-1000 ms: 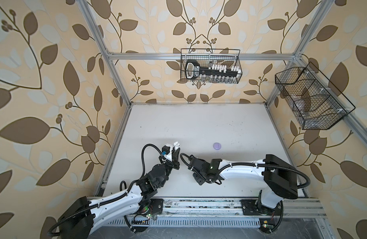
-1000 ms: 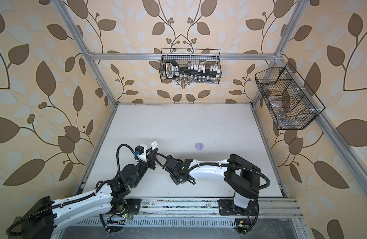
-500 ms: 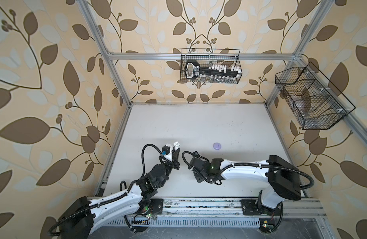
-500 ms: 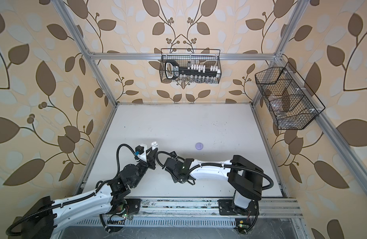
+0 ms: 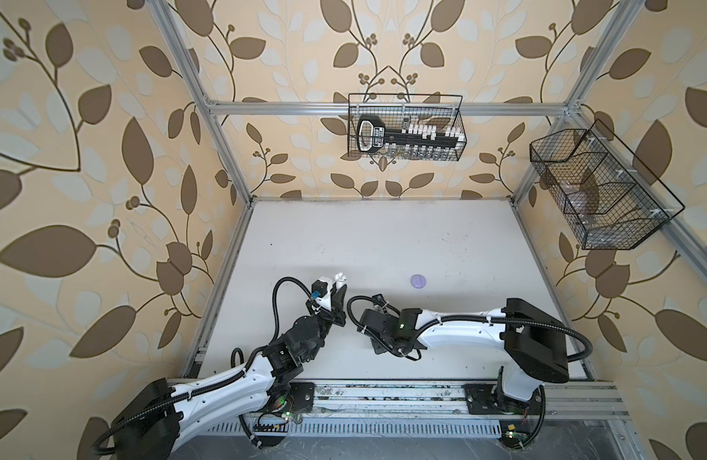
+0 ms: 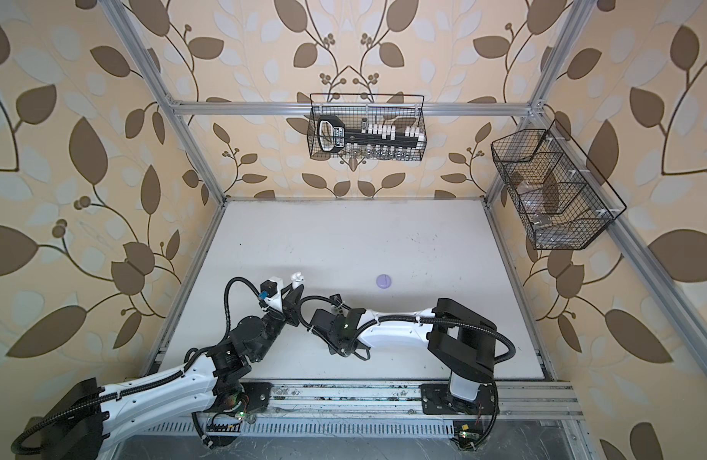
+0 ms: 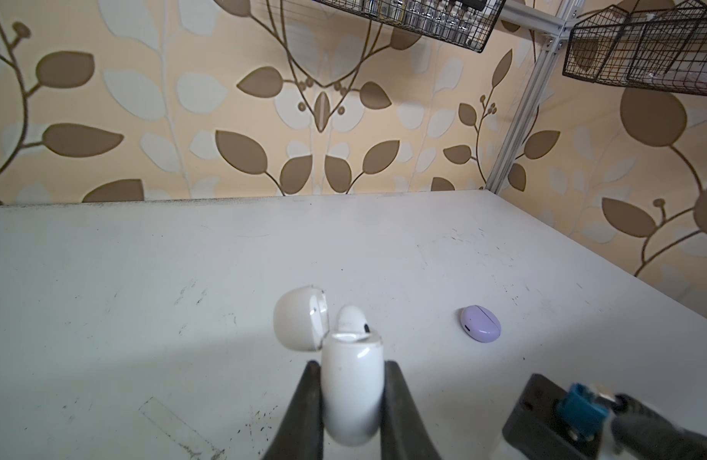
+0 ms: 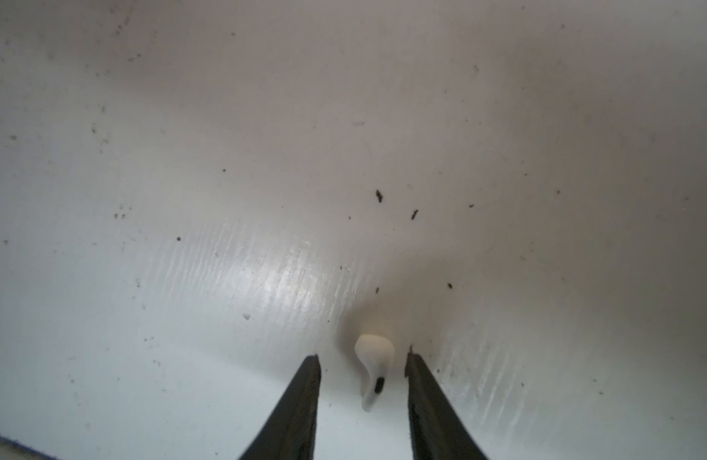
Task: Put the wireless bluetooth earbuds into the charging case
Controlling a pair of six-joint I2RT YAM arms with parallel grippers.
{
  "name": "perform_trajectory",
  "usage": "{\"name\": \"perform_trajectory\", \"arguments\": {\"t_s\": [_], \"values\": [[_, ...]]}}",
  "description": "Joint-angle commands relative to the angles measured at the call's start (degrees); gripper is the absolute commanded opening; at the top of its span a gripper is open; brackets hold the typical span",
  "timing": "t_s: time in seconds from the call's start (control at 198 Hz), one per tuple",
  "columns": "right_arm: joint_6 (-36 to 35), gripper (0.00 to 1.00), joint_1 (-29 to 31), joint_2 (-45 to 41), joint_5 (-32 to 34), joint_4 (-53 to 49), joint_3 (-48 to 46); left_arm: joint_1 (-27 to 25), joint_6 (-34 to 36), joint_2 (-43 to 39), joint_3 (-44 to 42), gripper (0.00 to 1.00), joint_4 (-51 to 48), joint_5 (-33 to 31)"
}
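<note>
**White tabletop (image 7: 144, 259) hosting earbud work**

The left gripper (image 7: 352, 364) is clamping the open white charging case (image 7: 351, 398), one white earbud (image 7: 349, 318) sitting inside. The right gripper (image 8: 363, 354) is straddling a loose earbud (image 8: 373, 358) lying on the tabletop, jaws apart. A closed lilac case (image 7: 480, 322) is lying nearby.

I read the charging case (image 7: 351, 394) as glossy white, and the earbud (image 7: 349, 318) in it is white too. Farther right, the closed case (image 7: 480, 322) is lilac. The loose earbud (image 8: 373, 358) is white with a black dot, on my white, dark-speckled table (image 5: 383, 239). The walls (image 5: 105, 159) are beige with brown leaves.
</note>
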Motion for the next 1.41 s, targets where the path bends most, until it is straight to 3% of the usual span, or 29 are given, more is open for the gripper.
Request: {"name": "perform_trajectory", "arguments": {"t_s": [0.0,0.645,1.406], "values": [[2.83,0.37,0.27,1.68,0.77,0.40,1.25,-0.15,-0.99,-0.95,1.49,0.01,1.93,-0.68],[3.55,0.29,0.16,3.85,1.65,0.08,0.92,-0.15,-1.01,-0.95,1.40,0.01,1.67,-0.47],[-2.19,0.30,-3.01,3.68,-4.32,-3.97,1.78,-0.15,-0.92,-1.92,1.57,0.01,0.94,-0.60]]}}
